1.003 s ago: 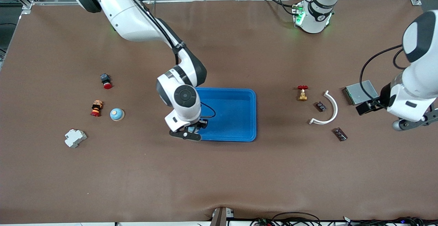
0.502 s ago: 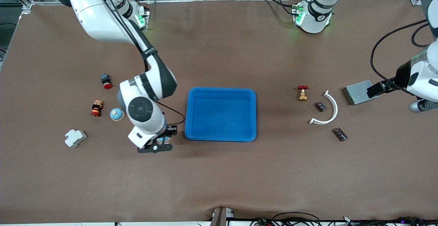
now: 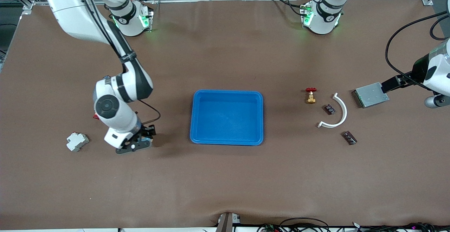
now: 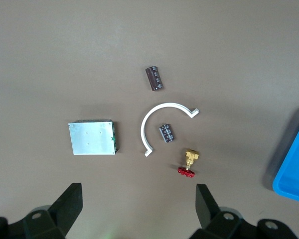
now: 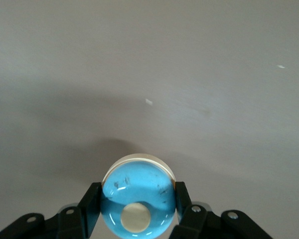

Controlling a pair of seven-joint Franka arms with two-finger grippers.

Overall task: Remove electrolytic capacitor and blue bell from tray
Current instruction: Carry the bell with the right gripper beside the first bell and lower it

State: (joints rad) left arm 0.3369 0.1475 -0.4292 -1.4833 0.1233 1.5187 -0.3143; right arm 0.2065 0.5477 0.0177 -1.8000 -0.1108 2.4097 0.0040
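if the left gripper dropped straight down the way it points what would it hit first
Probably bare table. The left gripper, open, points down near the metal plate, white curved piece and red valve; nothing lies between its fingers, though depth is unclear.

— What are you losing in the front view?
— My right arm (image 3: 123, 84) is covering the bell (image 5: 138, 196). The left gripper (image 4: 138, 206) is running off the three o'clock edge.
— And the left wrist?
— I'm seeing the blue tray (image 4: 295, 164) getting clipped.
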